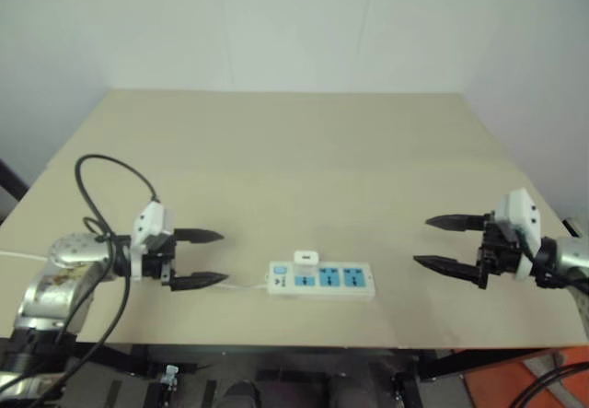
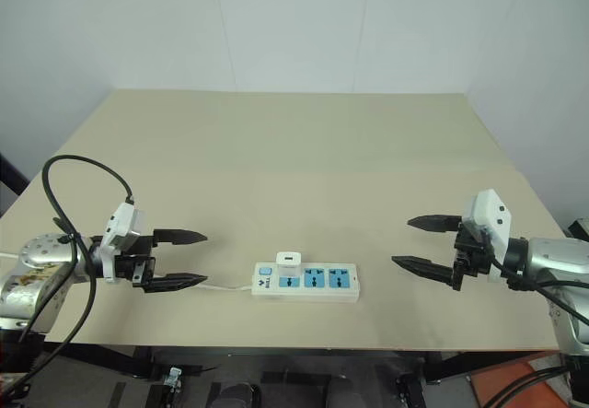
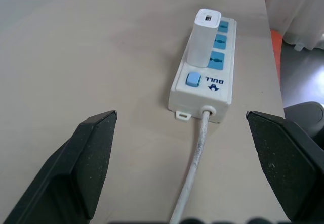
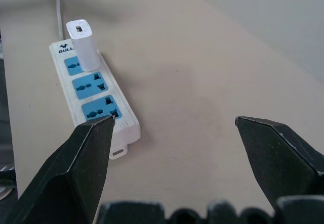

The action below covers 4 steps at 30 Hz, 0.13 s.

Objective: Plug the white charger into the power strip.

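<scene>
The power strip lies flat near the table's front edge, its cord running off toward my left. The white charger stands upright in the blue socket nearest the switch end, seen also as the charger and the charger in the wrist views. My left gripper hovers open to the left of the strip, pointing at it, nothing between its fingers. My right gripper hovers open well to the right of the strip, also empty.
The beige table reaches back to a white wall. A black cable loops above my left arm. Two blue sockets on the strip are free.
</scene>
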Motion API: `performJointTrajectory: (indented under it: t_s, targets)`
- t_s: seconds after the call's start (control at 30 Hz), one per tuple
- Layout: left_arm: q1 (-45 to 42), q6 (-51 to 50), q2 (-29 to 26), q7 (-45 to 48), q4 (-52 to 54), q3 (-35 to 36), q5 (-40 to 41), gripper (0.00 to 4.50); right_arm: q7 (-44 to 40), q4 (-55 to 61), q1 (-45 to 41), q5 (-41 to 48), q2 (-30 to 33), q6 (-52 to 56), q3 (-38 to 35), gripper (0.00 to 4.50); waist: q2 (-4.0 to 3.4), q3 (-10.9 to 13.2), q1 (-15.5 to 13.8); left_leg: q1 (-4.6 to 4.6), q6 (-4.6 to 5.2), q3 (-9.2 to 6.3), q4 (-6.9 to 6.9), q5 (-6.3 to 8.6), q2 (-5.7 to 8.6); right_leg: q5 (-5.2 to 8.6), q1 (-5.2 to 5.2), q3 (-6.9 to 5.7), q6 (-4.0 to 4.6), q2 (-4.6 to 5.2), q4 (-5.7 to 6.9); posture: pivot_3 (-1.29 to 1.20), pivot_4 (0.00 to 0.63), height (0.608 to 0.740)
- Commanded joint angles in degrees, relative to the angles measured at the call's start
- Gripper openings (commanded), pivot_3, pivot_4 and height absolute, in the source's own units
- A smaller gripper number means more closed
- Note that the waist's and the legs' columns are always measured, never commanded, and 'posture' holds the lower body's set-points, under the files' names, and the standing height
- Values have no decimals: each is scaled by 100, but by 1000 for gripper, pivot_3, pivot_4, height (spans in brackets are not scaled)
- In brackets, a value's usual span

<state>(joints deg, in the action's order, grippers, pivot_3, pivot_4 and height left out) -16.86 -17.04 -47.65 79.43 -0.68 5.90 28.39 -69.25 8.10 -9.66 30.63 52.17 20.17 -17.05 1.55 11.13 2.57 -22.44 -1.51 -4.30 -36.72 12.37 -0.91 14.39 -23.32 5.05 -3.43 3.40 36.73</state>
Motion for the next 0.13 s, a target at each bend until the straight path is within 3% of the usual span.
performJointTrajectory:
  t_s: [0.03,0.13]
  targets:
    - [-85,17,-2,-15,129,33,66,4452,114,267,53,100,-82,-111,-119,4500,0,0,0,0,0,0,0,0,0,0,0,0,0,0,0,0,150,740]
    - [-153,22,62,8,156,-104,32,4452,219,339,49,63,-183,-121,-40,4500,0,0,-5,-1,0,0,0,0,1,0,0,0,0,0,0,0,150,740]
